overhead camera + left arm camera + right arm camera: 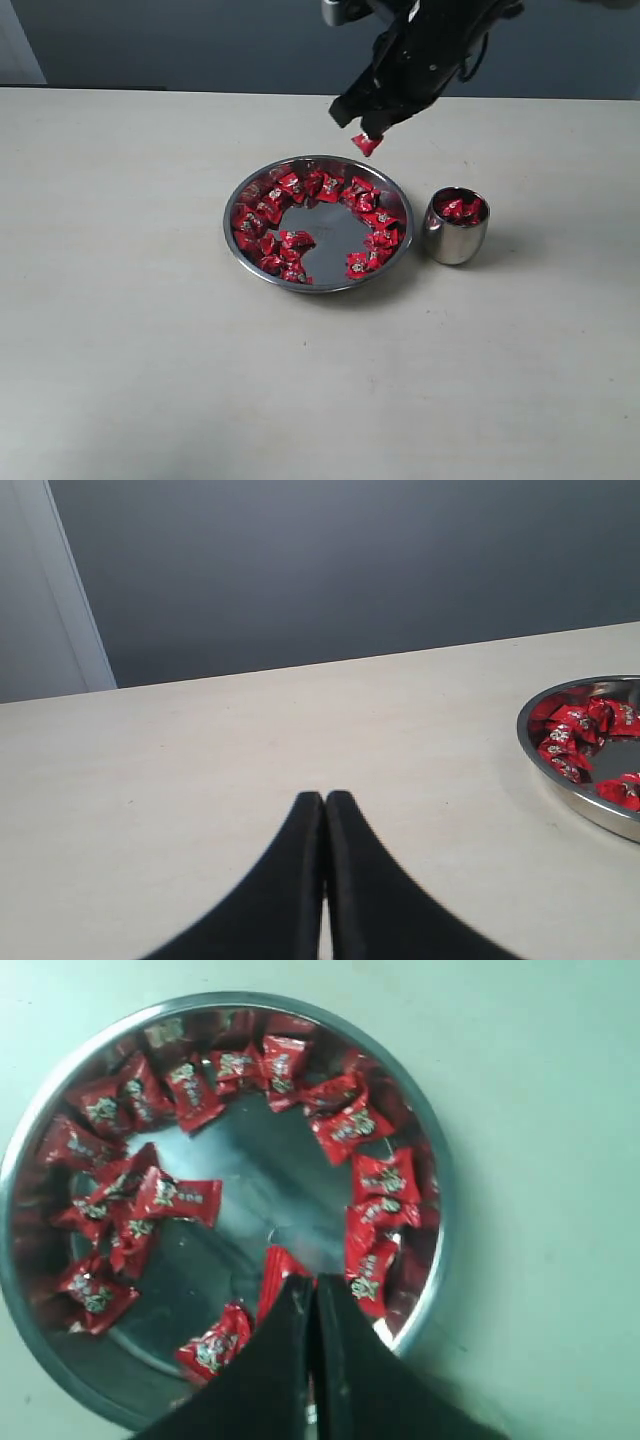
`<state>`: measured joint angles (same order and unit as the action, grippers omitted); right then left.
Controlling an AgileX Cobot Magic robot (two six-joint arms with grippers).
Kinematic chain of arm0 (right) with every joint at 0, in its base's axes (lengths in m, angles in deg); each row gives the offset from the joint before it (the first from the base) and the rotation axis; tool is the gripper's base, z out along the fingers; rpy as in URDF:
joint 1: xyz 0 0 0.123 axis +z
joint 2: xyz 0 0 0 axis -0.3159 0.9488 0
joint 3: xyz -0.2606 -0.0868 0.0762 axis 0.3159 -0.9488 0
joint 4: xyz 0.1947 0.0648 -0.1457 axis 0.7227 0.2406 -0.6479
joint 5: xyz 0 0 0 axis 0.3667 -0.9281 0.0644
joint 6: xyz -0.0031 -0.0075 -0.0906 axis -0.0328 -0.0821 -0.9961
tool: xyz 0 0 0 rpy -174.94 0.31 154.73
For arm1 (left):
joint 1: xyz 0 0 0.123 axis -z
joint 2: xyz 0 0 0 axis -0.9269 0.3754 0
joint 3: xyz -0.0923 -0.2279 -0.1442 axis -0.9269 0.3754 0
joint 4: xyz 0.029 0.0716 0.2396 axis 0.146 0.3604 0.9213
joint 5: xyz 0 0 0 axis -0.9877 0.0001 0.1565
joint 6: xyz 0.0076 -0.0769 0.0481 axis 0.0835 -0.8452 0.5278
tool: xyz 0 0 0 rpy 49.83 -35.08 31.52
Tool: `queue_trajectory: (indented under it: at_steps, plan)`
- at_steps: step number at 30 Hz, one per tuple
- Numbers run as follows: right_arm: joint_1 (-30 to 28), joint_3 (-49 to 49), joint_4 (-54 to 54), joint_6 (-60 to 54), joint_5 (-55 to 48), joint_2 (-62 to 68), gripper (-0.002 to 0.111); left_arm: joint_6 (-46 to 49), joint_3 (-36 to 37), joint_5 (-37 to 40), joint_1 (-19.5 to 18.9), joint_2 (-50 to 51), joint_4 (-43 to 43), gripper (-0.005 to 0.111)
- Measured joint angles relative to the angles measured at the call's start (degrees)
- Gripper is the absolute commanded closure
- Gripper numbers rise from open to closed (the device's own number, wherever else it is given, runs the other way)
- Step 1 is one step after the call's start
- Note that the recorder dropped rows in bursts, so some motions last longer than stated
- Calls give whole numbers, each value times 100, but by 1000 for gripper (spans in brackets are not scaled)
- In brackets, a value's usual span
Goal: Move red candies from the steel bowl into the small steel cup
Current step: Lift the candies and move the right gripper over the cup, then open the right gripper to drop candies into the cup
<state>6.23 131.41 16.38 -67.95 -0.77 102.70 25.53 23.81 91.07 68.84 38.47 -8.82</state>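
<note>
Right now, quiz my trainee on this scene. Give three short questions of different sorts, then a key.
1. True or false: the cup is empty.
2. The right gripper is shut on: A) a red candy, B) the cup, C) nothing.
3. Fill in: the candies ring the bowl, leaving its ___ bare.
Key: 1 false, candies lie inside it; 2 A; 3 middle.

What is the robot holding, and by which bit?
The right gripper pinches one red candy by its top edge, above the steel bowl. The left gripper is shut on nothing.
</note>
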Motion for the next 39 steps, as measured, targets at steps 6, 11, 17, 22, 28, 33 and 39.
queue_trajectory:
  at_steps: [6, 11, 17, 22, 28, 33, 39]
  plan:
    - [-458, 0, -73, 86, -589, -277, 109, 0, 0, 0, 0, 0, 0, 106]
    - [-655, 0, -250, 175, -1019, -330, 109, 0, 0, 0, 0, 0, 0, 106]
    - [-717, 0, -630, 428, -1204, -330, 109, 0, 0, 0, 0, 0, 0, 106]
    - [-717, 0, -775, 468, -1302, -330, 109, 0, 0, 0, 0, 0, 0, 106]
    - [-717, 0, -912, 597, -1324, -330, 109, 0, 0, 0, 0, 0, 0, 106]
    - [-717, 0, -937, 609, -1399, -154, 109, 0, 0, 0, 0, 0, 0, 106]
    - [-717, 0, -937, 659, -1422, 159, 109, 0, 0, 0, 0, 0, 0, 106]
